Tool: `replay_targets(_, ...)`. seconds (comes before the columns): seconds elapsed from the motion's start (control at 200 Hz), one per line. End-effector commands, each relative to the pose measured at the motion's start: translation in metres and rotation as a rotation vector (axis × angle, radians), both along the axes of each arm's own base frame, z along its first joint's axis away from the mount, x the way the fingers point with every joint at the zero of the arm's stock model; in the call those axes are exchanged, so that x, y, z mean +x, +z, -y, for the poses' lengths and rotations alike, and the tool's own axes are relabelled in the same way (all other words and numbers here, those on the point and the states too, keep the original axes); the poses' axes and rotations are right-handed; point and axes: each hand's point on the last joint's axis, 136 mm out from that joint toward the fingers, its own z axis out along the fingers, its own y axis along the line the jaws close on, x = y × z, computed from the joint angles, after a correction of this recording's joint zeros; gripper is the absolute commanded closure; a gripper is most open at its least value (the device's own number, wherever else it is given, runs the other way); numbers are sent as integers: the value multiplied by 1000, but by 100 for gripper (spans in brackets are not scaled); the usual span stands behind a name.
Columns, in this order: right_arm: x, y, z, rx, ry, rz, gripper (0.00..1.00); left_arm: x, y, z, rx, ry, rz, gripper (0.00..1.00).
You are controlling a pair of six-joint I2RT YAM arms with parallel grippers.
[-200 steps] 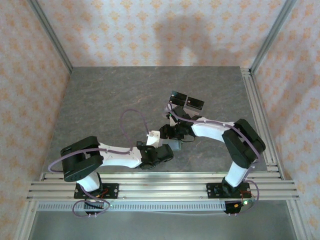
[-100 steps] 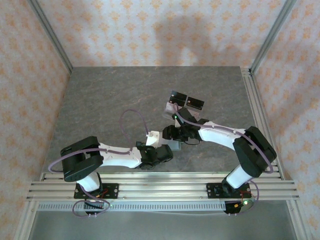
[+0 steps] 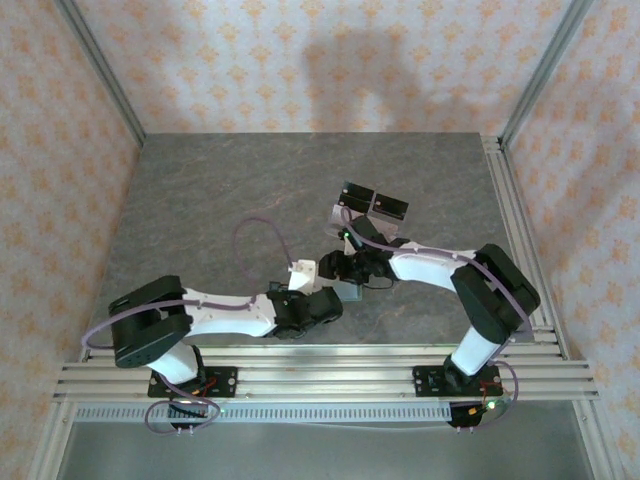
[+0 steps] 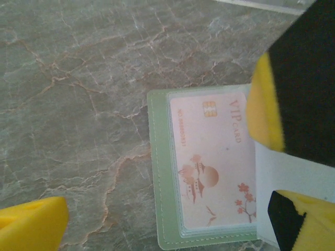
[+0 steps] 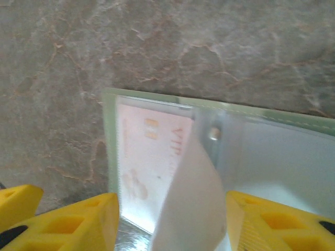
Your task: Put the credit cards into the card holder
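Left wrist view has the green wallet (image 4: 157,172) lying open and flat on the counter (image 4: 78,78), directly beneath the left jaws. A pink card (image 4: 209,167) marked VIP sits tucked in the wallet's clear pocket. The left jaws stand wide apart and grip nothing. One yellow fingertip (image 4: 31,225) hangs over bare stone to the side of the wallet, clear of it.

From the right wrist view, the right jaws are partway closed on a white card (image 5: 191,209). The card rises bowed between the yellow pads (image 5: 78,219), and its far edge reaches down onto the wallet's clear pocket, just over the pink card. How firmly the pads press it I cannot tell, but it is lifted off the counter between them.

Seen from the top external view, both arms reach inward and the two sets of jaws sit close together over the wallet. A clear stand with black panels (image 3: 373,203) is beyond the right jaws, apart from the wallet.
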Motion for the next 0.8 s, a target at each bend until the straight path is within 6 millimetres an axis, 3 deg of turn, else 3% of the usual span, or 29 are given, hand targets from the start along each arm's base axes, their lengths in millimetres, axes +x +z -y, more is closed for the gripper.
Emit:
replay_targets(0.0, 7, 26, -29, 80, 30, 43, 45, -3, 22, -28, 17, 53, 68, 0)
replay_targets(0.145, 6, 24, -50, 74, 59, 39, 45, -10, 44, -56, -17, 99, 118, 0)
replay_targets(0.28, 5, 2, -67, 50, 70, 12, 45, -14, 61, -79, -42, 142, 173, 0)
replay_targets(0.375, 5, -14, -73, 45, 61, -11, 45, -16, 66, -88, -53, 157, 188, 0)
replay_targets(0.46, 5, -15, -77, 67, 59, -23, 45, -18, 67, -92, -61, 164, 189, 0)
replay_targets(0.565, 6, 5, -82, 101, 81, 1, 45, -18, 65, -93, -66, 171, 184, 0)
replay_targets(0.691, 8, 58, -85, 150, 130, 85, 45, -17, 64, -91, -65, 173, 177, 0)
replay_targets(0.796, 21, 96, -64, 126, 116, 174, 44, -15, 62, -87, -60, 172, 161, 0)
